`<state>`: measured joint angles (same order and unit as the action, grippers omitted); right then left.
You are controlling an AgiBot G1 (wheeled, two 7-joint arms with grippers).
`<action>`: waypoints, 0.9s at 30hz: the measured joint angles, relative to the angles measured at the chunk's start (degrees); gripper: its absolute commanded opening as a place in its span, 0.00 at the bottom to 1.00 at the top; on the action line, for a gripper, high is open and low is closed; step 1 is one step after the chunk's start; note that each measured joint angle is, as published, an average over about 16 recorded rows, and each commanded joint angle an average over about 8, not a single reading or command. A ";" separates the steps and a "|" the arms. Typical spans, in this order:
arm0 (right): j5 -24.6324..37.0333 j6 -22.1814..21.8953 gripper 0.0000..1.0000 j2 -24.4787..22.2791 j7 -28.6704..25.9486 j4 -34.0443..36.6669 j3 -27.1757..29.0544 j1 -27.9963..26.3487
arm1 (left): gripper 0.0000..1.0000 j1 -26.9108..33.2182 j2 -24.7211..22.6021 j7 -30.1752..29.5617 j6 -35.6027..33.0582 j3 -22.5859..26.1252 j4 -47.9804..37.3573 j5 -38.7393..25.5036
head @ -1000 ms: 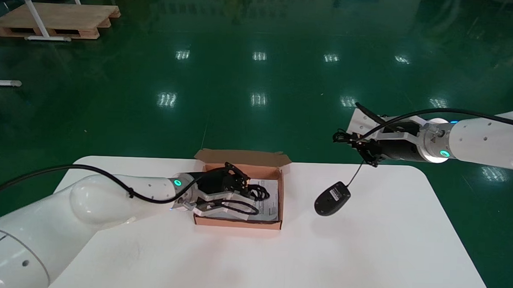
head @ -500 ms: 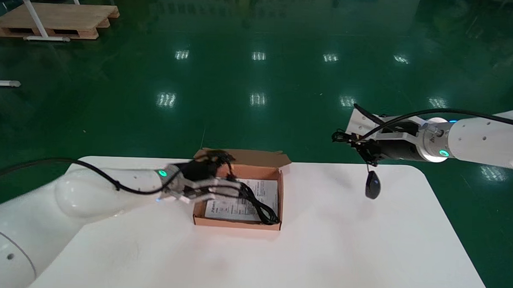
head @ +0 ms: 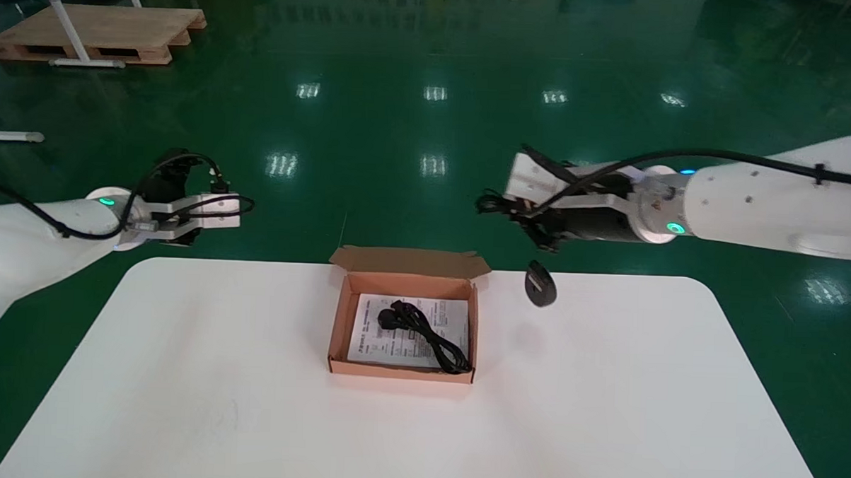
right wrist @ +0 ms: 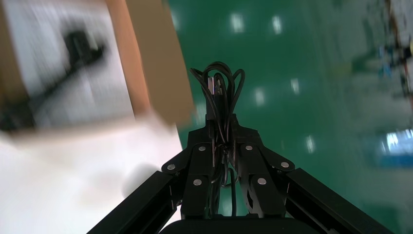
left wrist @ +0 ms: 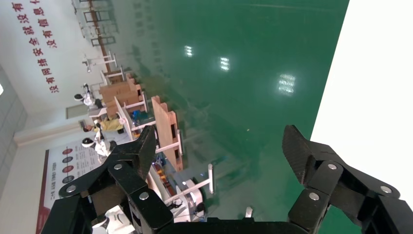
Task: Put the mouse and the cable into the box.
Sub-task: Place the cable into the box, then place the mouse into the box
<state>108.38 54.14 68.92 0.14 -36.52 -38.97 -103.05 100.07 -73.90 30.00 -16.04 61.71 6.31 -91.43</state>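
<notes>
Above the table, head view: mouse (head: pixel 540 287) hangs by its cord (head: pixel 494 202) from the right gripper (head: pixel 532 225), just beside the box (head: pixel 399 371), probably for lowering in; cable (head: pixel 422 327) already inside.
Left wrist view: left gripper (left wrist: pixel 224 146) spread wide, empty, parked off the table's edge.
Right wrist view: fingers (right wrist: pixel 197 161) clenched on the bundled cord.

Left pincer (left wrist: pixel 221 146) spread, right pincer (right wrist: pixel 221 122) clamped

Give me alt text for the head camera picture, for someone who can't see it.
The right hand, shut on a bundled cord, dangles a black mouse above the white table just right of an open cardboard box. A black cable lies on a printed sheet inside the box, and the open left hand hangs beyond the table's far left corner.
</notes>
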 measured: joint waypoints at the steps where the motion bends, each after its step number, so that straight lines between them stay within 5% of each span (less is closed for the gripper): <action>1: -0.42 0.16 0.00 0.54 0.14 -0.28 0.10 -0.09 | 1.00 0.16 -0.14 -0.23 0.25 0.14 -0.62 -0.24; 13: -4.87 2.17 0.00 7.42 1.92 -4.35 -2.51 1.58 | 1.00 0.78 -1.20 -1.62 0.72 0.87 -2.75 -1.30; 27: -9.84 -3.24 0.00 9.37 -3.09 -11.89 -16.93 5.44 | 1.00 0.76 -1.13 -2.40 0.72 1.22 -2.50 -1.71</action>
<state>98.54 50.90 78.29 -2.95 -48.41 -55.90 -97.60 100.83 -75.03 27.60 -15.32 62.92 3.81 -93.14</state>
